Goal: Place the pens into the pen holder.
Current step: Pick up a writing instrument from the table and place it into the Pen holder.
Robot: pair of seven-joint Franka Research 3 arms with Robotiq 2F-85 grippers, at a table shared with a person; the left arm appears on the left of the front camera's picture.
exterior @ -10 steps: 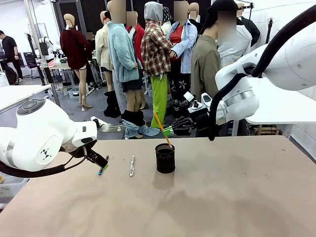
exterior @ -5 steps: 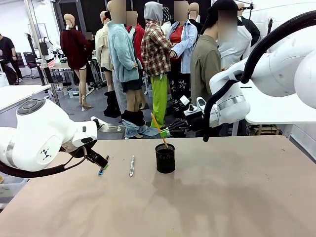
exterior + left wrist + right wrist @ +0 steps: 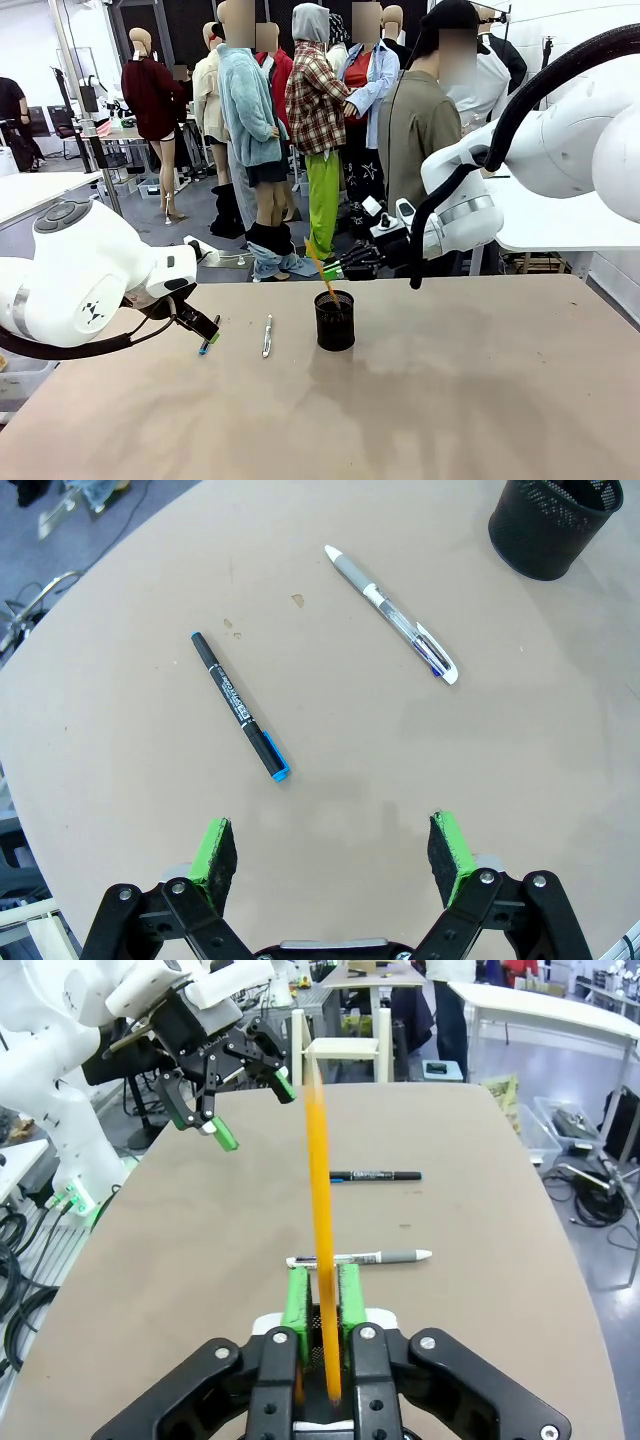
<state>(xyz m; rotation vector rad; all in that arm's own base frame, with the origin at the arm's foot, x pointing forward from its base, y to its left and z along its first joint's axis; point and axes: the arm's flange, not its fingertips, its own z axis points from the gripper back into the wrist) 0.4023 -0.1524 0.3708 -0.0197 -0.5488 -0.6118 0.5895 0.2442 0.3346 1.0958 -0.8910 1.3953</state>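
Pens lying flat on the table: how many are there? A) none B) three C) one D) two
D: a dark pen with a blue end and a silver-white pen lie flat on the table, while the orange one stands tilted in the black mesh cup.

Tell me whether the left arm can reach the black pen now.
Probably yes: the open left claw hangs right by the black pen, which lies flat with nothing between.
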